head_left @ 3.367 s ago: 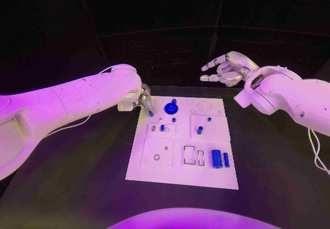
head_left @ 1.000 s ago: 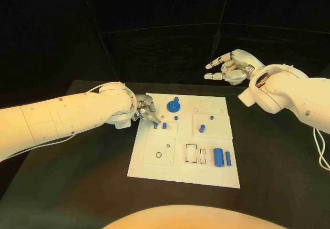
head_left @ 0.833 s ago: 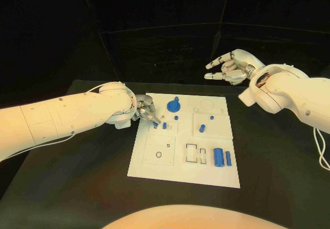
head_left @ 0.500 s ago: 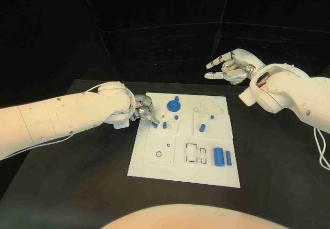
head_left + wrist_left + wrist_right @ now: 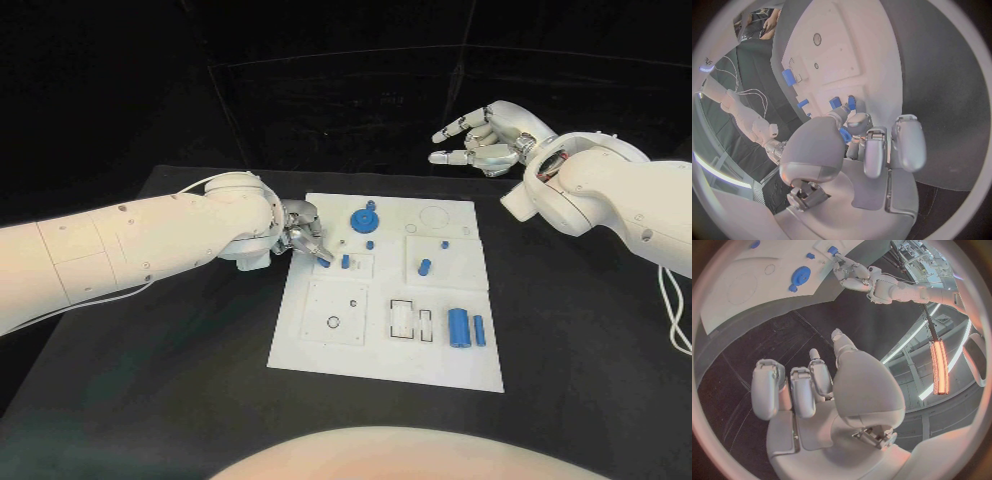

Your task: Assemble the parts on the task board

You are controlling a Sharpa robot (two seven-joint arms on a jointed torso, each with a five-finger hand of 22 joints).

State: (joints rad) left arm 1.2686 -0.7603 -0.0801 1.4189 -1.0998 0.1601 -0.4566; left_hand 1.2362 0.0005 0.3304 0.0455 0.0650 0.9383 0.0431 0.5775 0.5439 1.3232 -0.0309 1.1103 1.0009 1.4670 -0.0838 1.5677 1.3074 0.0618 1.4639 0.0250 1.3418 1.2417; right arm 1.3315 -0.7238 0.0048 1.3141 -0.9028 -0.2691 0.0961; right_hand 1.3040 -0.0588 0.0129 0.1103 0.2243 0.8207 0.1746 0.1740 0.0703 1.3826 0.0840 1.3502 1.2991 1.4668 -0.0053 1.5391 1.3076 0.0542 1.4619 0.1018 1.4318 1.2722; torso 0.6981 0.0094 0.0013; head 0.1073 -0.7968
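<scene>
Left hand [image 5: 303,238] barely shifted, pinching blue part [image 5: 844,134] over task board [image 5: 346,345] left edge; right hand [image 5: 483,140] released, beyond table.

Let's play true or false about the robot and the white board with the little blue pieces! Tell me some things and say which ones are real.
1. The left robot hand pinches a small blue part over the task board. True.
2. The right robot hand rests on the board. False: it is raised beyond the board's far edge and touches nothing.
3. The right robot hand holds a blue piece. False: it holds nothing, fingers apart.
4. Two long blue cylinders lie side by side near the board's right edge. True.
5. A round blue disc sits near the far end of the board. True.
</scene>
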